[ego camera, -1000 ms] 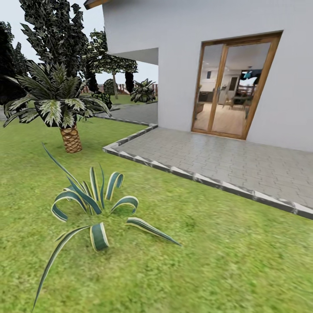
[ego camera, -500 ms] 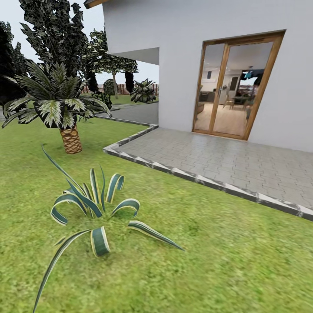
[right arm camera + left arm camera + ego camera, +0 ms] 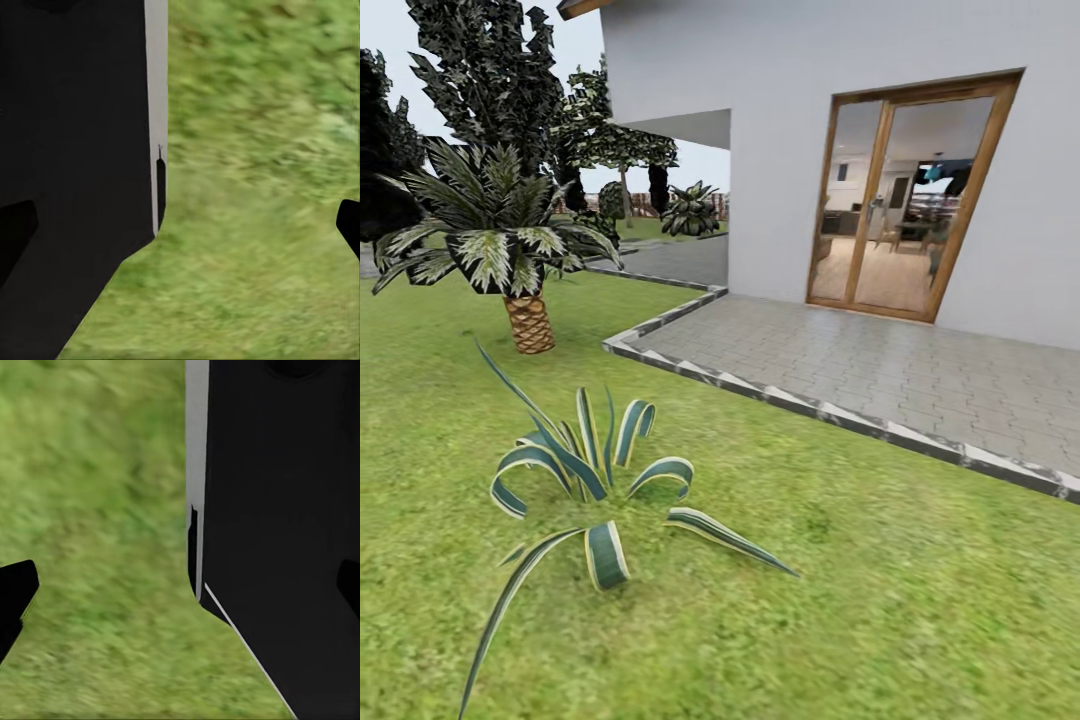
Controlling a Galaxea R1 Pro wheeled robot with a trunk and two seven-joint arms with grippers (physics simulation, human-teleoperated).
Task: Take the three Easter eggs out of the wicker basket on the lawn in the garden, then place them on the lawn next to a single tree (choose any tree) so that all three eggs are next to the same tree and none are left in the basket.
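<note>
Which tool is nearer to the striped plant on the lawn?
Probably left: the striped plant lies left of centre in the head view. The left tool and right tool both hang open over lawn beside the robot's body.

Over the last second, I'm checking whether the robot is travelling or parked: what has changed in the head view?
The whole picture has slid slightly right and down, so the camera moved, not the garden. The striped spiky plant, the short scaly-trunked palm, the grey paved patio and the wood-framed glass door keep their places relative to each other. Nothing was taken hold of or let go. The mottled green lawn looks unchanged.
</note>
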